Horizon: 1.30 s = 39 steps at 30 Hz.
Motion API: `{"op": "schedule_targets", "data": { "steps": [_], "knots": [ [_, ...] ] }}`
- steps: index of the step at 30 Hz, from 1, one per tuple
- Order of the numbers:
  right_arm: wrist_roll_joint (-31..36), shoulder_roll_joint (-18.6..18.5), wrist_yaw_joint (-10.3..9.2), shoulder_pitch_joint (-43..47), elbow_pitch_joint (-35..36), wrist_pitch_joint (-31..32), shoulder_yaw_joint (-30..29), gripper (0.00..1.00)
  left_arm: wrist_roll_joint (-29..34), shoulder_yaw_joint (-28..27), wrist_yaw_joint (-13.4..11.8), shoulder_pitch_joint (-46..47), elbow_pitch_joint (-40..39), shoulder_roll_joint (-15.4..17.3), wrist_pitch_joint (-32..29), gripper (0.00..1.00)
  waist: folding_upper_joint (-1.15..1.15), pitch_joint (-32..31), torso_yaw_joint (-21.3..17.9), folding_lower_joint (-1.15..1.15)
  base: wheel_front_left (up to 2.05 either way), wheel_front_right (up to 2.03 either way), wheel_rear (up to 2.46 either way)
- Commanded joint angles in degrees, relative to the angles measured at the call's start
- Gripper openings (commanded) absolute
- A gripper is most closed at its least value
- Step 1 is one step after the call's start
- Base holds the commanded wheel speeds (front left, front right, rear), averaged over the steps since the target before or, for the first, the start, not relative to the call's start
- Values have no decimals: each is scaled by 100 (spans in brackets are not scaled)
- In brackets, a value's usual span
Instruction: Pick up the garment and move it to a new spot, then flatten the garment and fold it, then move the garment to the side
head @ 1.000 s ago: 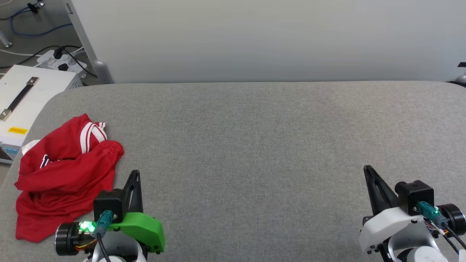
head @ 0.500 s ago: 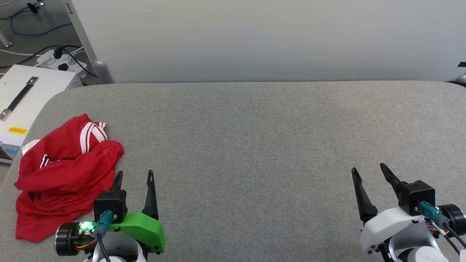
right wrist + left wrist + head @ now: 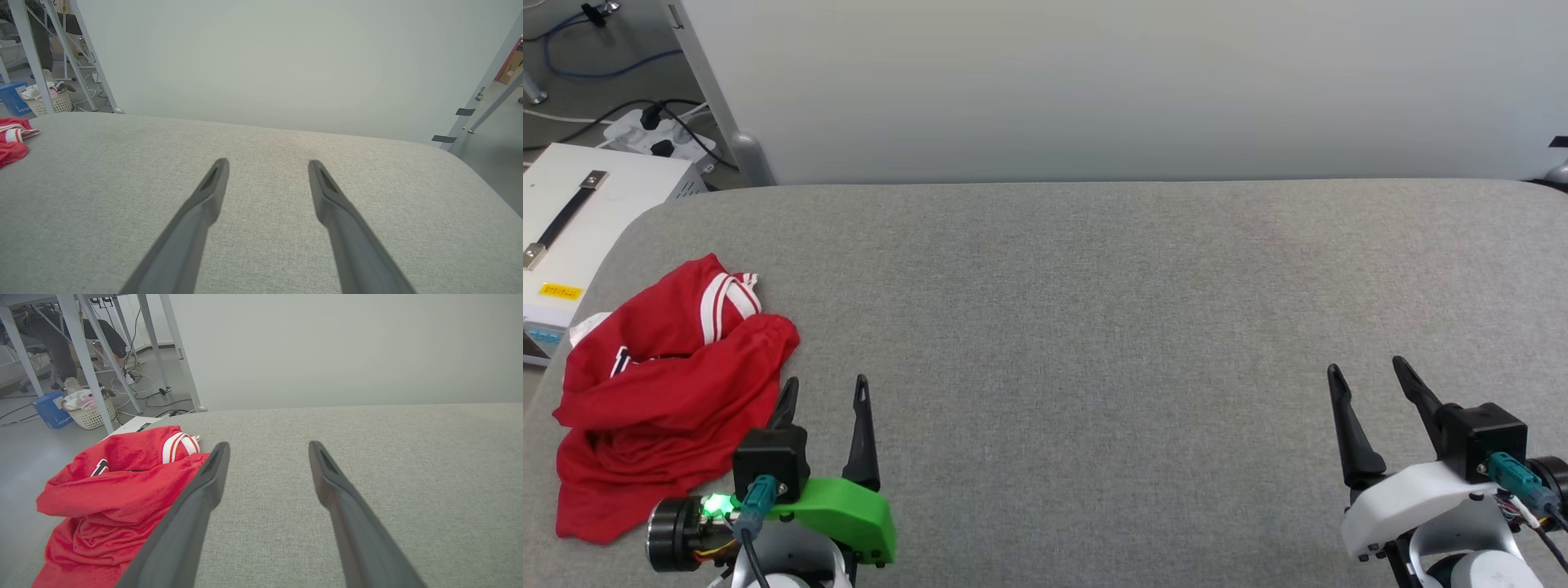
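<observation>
Grey table (image 3: 1094, 286) holds the crumpled garment (image 3: 662, 384) at its left edge; left tool (image 3: 827, 380) and right tool (image 3: 1365, 364) gape empty, poised for pickup.

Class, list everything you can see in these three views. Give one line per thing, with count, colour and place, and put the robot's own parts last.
garment: one, red with white striped trim, crumpled at the surface's left end
padded surface: one, grey, across the head view
wall panel: one, pale, behind the surface
case: one, white with a black handle, beside the surface's far left corner
power strip: one, white, on the floor beyond the case
basket: one, white, on the floor
box: one, blue, beside the basket
left tool: one, dark fingers, open, beside the garment
right tool: one, dark fingers, open, over the surface's right end
</observation>
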<state>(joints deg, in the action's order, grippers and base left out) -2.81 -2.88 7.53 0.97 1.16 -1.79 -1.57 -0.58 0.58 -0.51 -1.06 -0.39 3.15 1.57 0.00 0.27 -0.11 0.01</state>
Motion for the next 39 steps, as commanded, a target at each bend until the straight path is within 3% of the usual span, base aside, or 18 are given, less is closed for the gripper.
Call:
{"op": "schedule_targets", "data": {
  "steps": [1,39],
  "knots": [
    [-76,0,-1,20,61,-60,-28,100,2,16,-47,51,-28,0,65,100,0,1,-2,-1,0,0,0],
    [-498,0,-2,201,366,-506,-182,100,-60,184,-132,82,-143,-8,517,100,0,47,-15,-1,0,0,0]
  ]
}}
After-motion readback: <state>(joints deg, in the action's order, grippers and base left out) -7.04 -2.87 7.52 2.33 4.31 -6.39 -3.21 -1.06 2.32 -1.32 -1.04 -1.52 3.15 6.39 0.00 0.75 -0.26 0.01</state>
